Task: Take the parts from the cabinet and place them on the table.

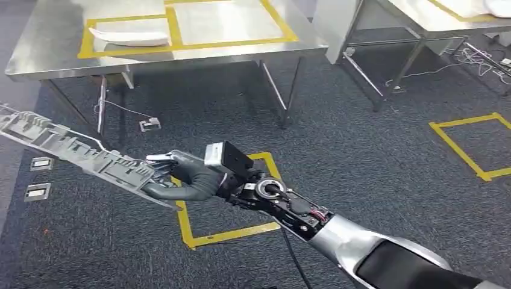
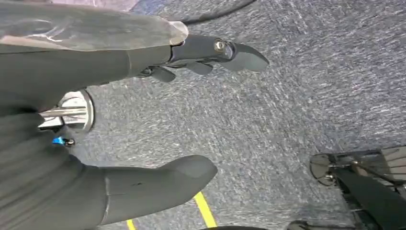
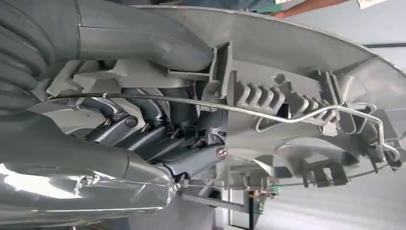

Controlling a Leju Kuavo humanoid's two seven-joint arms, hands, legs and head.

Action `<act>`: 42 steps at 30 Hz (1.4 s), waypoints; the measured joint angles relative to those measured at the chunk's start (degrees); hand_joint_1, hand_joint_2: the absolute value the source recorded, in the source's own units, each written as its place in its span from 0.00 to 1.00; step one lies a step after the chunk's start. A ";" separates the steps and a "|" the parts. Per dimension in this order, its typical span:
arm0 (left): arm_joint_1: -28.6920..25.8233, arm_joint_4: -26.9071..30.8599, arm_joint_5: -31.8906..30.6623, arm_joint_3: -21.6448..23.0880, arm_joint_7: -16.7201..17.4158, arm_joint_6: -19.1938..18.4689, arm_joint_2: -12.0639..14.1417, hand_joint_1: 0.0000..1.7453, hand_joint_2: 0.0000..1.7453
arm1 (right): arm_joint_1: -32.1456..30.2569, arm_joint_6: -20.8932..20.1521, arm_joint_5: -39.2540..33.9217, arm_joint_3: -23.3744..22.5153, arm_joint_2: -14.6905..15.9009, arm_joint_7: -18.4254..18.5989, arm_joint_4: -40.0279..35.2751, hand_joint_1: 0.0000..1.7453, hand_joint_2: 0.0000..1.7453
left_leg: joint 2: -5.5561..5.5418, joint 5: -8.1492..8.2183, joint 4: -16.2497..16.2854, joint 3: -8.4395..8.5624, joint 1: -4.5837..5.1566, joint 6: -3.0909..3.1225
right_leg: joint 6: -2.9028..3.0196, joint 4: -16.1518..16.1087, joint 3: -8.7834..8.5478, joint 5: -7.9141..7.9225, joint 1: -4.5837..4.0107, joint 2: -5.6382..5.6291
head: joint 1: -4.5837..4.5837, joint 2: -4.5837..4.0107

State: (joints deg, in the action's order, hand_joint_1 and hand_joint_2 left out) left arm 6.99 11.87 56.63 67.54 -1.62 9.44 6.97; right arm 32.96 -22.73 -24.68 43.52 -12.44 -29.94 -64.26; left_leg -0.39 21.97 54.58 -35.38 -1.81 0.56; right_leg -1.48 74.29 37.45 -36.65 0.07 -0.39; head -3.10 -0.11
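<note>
Carrying long grey ribbed plastic part [image 1: 72, 147] in right hand [image 1: 187, 174], fingers clamped at one end; left hand [image 2: 95, 120] released. We keep part level toward steel table [image 1: 241, 24].

The right robot hand [image 1: 181, 174] reached across the lower middle of the head view and gripped one end of a long ribbed part [image 1: 72, 150], which extended leftward from it above the floor [image 1: 361, 156], over a taped square [image 1: 226, 198] marked there. Behind these stood a bench [image 1: 54, 57] at upper left, with a flat part [image 1: 129, 37] lying on it inside a taped rectangle [image 1: 175, 27], and a second bench [image 1: 422, 21] stood to its right at upper right. The left robot hand [image 2: 119, 115] hung over the floor, fingers apart and holding nothing.
</note>
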 joint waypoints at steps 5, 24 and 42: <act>0.18 0.00 0.02 0.00 0.00 0.00 -0.11 0.00 1.00 | 0.31 0.07 0.00 0.00 0.00 0.00 -0.02 1.00 1.00 | -0.18 0.94 -0.03 1.79 0.56 -0.70 | 1.90 -19.71 -6.71 11.26 -0.65 0.12 | -0.92 0.00; 0.20 0.00 0.37 0.00 0.35 -0.07 0.48 0.00 1.00 | 0.21 1.80 -0.31 -0.11 -0.09 -0.59 -0.11 1.00 1.00 | 0.21 -0.06 -3.55 3.37 0.52 0.94 | 0.83 -21.52 -7.54 11.37 -0.31 -0.35 | 2.40 0.00; 0.11 -0.04 0.20 -0.02 0.42 -0.52 0.17 0.00 1.00 | -0.38 3.98 -1.03 -1.64 0.26 -1.20 0.00 1.00 1.00 | 0.56 6.67 6.57 0.35 -0.60 -3.22 | 1.07 -22.18 -6.41 13.31 1.45 -0.04 | 2.21 0.00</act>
State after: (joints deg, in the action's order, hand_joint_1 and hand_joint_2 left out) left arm 7.10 11.82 56.83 67.52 -1.20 8.92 7.15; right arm 32.58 -18.75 -25.70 41.88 -12.17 -31.15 -64.26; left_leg 0.16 28.64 61.15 -35.03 -2.41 -2.66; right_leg -0.41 52.11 31.04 -23.34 1.52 -0.43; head -0.89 -0.11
